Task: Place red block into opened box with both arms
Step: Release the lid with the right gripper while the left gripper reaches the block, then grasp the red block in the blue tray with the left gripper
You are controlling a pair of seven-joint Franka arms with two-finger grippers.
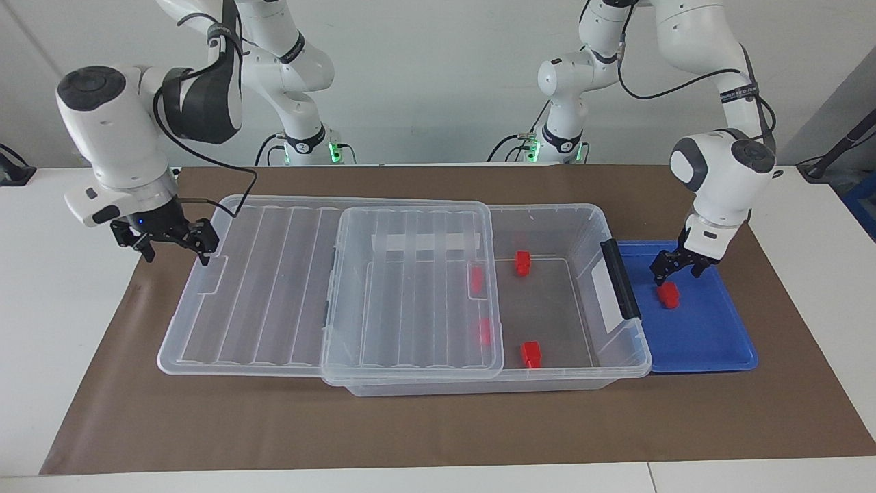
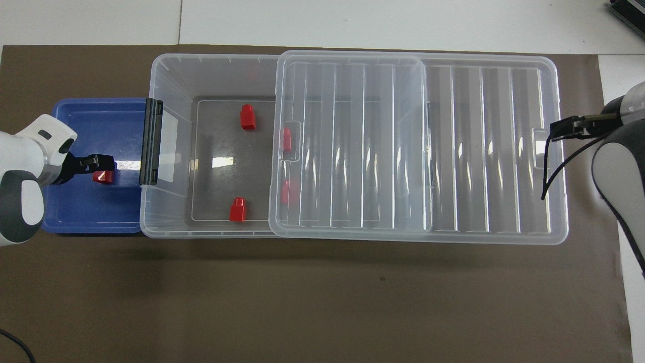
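Over blue tray (image 1: 712, 342): left tool (image 1: 675, 268) spread above red block (image 1: 668, 294); right tool (image 1: 172, 241) spread at lid (image 1: 274, 287) edge.

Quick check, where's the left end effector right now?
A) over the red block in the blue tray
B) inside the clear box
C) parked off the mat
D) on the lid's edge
A: the left end effector hangs open just above the red block lying in the blue tray, beside the box.

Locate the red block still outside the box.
Red block lies in the blue tray at the left arm's end, beside the box, under the open left gripper.
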